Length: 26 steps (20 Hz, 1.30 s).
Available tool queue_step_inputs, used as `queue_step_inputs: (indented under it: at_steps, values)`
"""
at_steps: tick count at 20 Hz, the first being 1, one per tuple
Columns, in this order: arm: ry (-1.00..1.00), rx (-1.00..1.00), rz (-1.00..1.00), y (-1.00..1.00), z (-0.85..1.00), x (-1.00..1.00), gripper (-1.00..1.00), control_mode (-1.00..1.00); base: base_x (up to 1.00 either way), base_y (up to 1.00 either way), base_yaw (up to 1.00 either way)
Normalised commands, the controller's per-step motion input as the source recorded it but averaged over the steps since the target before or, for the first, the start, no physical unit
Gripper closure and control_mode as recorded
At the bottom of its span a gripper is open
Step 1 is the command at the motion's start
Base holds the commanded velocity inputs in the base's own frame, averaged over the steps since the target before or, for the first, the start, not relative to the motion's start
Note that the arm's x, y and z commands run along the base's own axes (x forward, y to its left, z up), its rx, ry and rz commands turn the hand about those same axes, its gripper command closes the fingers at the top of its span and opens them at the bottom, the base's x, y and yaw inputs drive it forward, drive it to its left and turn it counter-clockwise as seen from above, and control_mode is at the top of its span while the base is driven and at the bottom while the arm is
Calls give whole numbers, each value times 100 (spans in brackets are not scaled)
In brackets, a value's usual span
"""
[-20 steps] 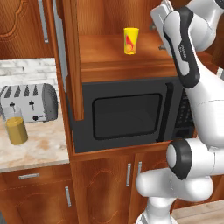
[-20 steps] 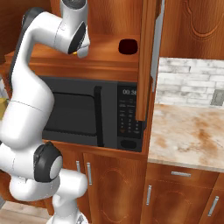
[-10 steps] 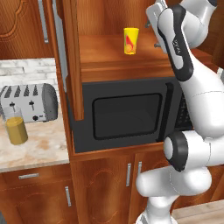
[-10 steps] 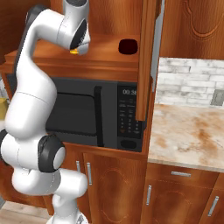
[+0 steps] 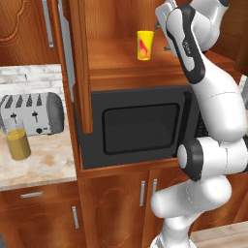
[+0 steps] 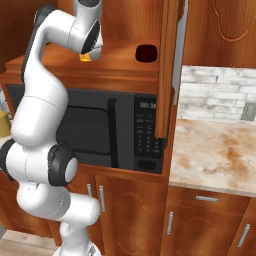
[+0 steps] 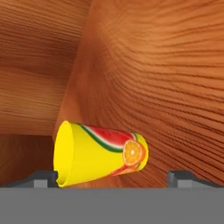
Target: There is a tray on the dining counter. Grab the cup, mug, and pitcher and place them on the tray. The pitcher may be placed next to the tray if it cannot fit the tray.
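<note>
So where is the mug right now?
The mug sits on the open cabinet shelf above the microwave, at the shelf's right end in the right base view.

Open shelf (image 5: 121, 63) around cup (image 5: 144, 45)

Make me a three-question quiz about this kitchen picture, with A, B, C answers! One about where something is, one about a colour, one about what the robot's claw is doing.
1. Where does the cup stand?
A. on the wooden shelf above the microwave
B. beside the toaster
C. inside the microwave

2. What colour is the mug?
A. bright blue
B. dark maroon, nearly black
C. white

3. How is the gripper?
A. shut on the cup
B. shut on the pitcher
C. open, holding nothing

Answers: 1 A, the cup stands on the shelf over the microwave. 2 B, it shows dark on the same shelf. 3 C, in the hand view the fingertips stand wide on either side of the cup.
</note>
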Motion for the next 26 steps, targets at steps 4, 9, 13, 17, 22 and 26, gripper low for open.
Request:
queue_step_inputs:
  at_steps: [4, 9, 13, 17, 22, 26]
  values:
    - [0, 1, 0, 11, 0, 15, -100, -100, 0, 0, 0]
    - [0, 1, 0, 8, 0, 18, -100, -100, 0, 0, 0]
    - [1, 1, 0, 12, -2, 22, -100, -100, 0, 0, 0]
    - [4, 2, 0, 9, -2, 16, -100, -100, 0, 0, 0]
    - [6, 2, 0, 7, -4, 13, -100, -100, 0, 0, 0]
    - [7, 3, 0, 5, -3, 13, -100, -100, 0, 0, 0]
